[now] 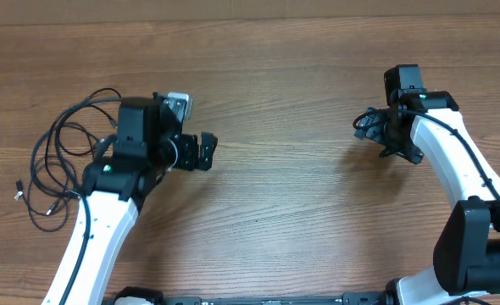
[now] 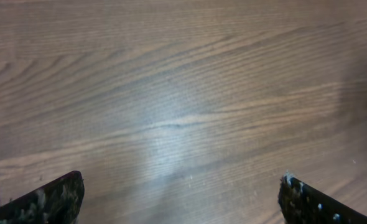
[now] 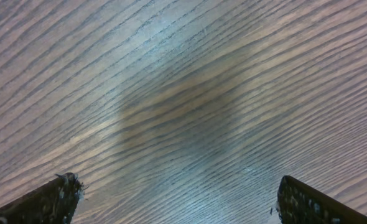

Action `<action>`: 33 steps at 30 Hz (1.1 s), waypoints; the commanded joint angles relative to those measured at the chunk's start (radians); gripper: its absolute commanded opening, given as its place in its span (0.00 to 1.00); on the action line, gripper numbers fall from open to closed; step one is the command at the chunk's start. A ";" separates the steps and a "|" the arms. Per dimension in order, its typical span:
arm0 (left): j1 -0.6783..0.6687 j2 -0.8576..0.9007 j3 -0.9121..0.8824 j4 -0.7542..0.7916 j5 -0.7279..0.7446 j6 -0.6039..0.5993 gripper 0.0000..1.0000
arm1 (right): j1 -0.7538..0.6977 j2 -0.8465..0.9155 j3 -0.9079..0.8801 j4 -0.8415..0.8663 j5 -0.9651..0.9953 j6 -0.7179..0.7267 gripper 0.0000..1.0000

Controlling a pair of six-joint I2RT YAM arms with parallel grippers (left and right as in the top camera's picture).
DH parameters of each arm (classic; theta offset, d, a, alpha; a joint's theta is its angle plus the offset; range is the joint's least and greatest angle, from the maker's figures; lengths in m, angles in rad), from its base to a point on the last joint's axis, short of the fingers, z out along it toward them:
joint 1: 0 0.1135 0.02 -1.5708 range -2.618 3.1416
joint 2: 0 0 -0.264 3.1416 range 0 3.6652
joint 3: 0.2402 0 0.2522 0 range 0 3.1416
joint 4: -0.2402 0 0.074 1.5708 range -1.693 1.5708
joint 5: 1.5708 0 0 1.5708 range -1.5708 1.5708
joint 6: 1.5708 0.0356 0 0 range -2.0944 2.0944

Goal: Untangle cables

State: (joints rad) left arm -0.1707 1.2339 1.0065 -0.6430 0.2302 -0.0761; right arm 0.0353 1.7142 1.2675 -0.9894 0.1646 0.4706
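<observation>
Fairly bright light from above on my desk point(image 1: 284, 51), soft shadow beside my left arm point(image 1: 106, 220), pale sheen and slightly blurred grain in my left wrist view, dim brown patch ringed by bluish glare in my right, my left claw point(image 2: 180, 190) out of focus.

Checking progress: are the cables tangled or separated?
Tangled: the cables lie in one pile of overlapping loops beside the left arm.
</observation>
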 commanded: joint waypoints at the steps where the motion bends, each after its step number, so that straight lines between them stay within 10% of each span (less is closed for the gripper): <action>1: -0.008 -0.069 -0.007 -0.066 -0.026 0.002 0.99 | 0.003 0.005 -0.005 0.001 0.015 0.000 1.00; 8: -0.008 -0.161 -0.138 0.033 -0.064 0.002 0.99 | 0.003 0.005 -0.005 0.001 0.014 0.000 1.00; 23: -0.006 -0.359 -0.684 0.889 -0.020 -0.006 0.99 | 0.003 0.005 -0.005 0.001 0.014 0.000 1.00; 33: 0.016 -0.488 -0.832 0.937 -0.039 -0.006 0.99 | 0.003 0.005 -0.005 0.001 0.014 0.000 1.00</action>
State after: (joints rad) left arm -0.1677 0.7776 0.2054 0.2852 0.1970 -0.0765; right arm 0.0353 1.7142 1.2675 -0.9894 0.1650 0.4709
